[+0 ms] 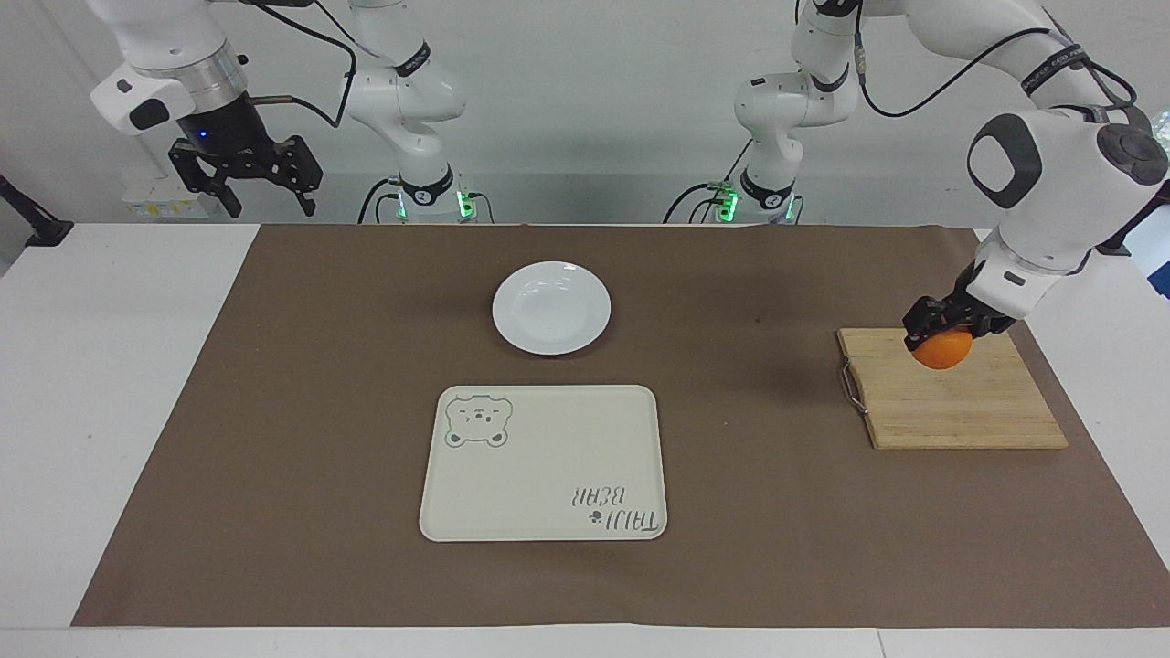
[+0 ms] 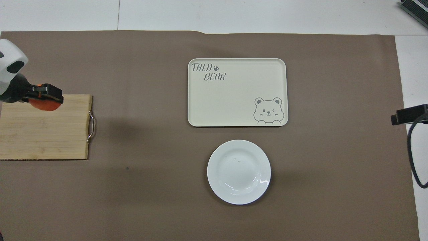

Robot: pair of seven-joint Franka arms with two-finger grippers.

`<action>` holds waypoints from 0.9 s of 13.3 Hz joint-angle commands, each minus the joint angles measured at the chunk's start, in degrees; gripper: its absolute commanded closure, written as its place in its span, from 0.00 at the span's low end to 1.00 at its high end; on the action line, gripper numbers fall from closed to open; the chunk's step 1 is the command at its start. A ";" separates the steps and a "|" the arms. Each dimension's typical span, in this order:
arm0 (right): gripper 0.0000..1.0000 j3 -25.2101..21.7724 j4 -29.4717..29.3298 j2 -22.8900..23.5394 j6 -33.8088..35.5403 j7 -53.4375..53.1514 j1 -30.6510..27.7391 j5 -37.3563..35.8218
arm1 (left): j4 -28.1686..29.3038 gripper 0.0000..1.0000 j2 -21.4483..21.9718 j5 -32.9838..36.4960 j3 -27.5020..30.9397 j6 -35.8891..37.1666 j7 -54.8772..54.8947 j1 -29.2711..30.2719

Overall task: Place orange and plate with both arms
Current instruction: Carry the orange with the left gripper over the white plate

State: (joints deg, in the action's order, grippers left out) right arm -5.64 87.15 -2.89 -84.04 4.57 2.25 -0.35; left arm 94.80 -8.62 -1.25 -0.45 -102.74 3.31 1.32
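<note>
A bright orange is seen at the right of the facing view. The plate is plain glossy white; the tray is cream, marked with a grey bear and lettering.

The orange, small, round and bright, is clamped in the left hand and lifted clear above the wooden board; the plate, glossy white with a shallow sunken centre, lies flat and empty on the brown mat, just beside the cream tray, nearer to the robots.

The left gripper grips the orange over the cutting board. The plate sits nearer the robots than the tray.
</note>
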 commanded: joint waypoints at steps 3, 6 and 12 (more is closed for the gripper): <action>0.00 0.27 0.22 -0.18 0.37 -1.23 -0.22 -0.62 | -7.51 1.00 0.80 3.00 -0.24 11.58 -0.58 -1.49; 0.00 0.27 0.30 -0.18 0.37 -1.23 -0.22 -0.62 | -10.59 1.00 2.64 2.92 -0.69 18.08 -0.58 -1.76; 0.00 0.27 0.30 -0.18 0.37 -1.23 -0.22 -0.62 | -7.96 1.00 6.60 2.12 -1.92 16.61 -5.30 -5.70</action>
State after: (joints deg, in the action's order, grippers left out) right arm -5.64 87.15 -2.89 -84.04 4.57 2.25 -0.35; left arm 85.21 -2.66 0.49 -2.81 -85.79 1.66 -1.28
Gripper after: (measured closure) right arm 0.000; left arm 0.238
